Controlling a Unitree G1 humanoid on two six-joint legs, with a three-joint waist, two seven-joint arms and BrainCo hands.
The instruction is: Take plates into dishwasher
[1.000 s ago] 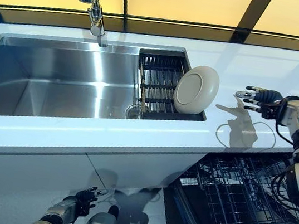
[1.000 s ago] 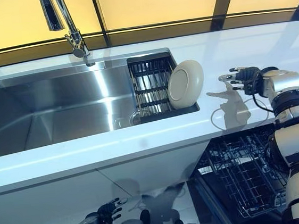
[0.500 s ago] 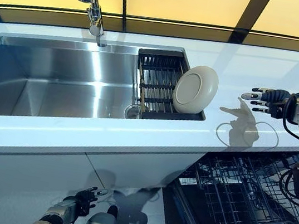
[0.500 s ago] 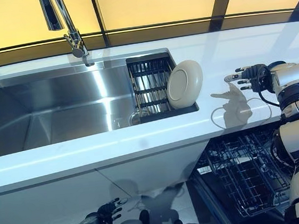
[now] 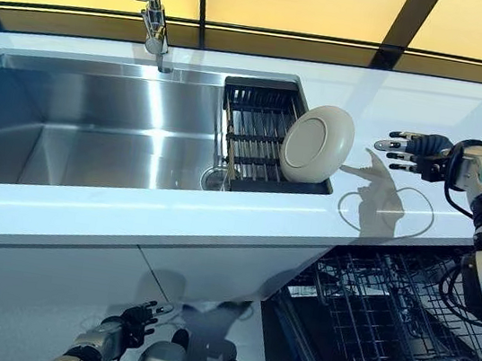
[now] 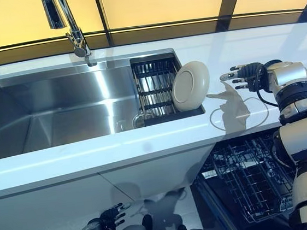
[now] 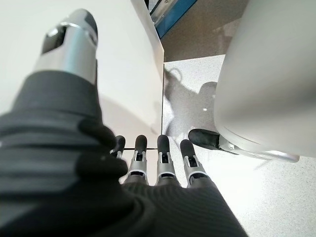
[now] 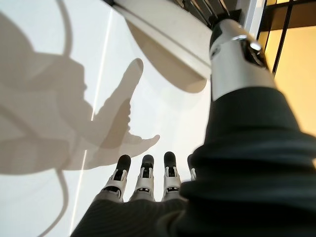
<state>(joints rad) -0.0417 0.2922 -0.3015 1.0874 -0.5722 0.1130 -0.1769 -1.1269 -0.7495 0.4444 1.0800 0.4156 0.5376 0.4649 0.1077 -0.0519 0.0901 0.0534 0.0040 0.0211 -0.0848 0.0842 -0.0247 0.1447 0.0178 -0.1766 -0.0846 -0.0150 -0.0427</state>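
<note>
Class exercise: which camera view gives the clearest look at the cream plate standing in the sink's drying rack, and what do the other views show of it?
The left eye view shows the plate best: whole, leaning on edge in the rack. The right eye view shows the same. The right wrist view catches only its rim beyond the right robot hand. The left wrist view shows none of it.

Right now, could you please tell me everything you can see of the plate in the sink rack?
The plate is a single round, cream-coloured dish, seemingly ceramic, with a raised rim and a recessed centre. It stands nearly on edge at the right end of the dark wire rack set in the steel sink, its back turned toward the basin and its face leaning toward the white counter. Nothing holds it: the right robot hand hovers open over the counter beside it, apart from it.
</note>
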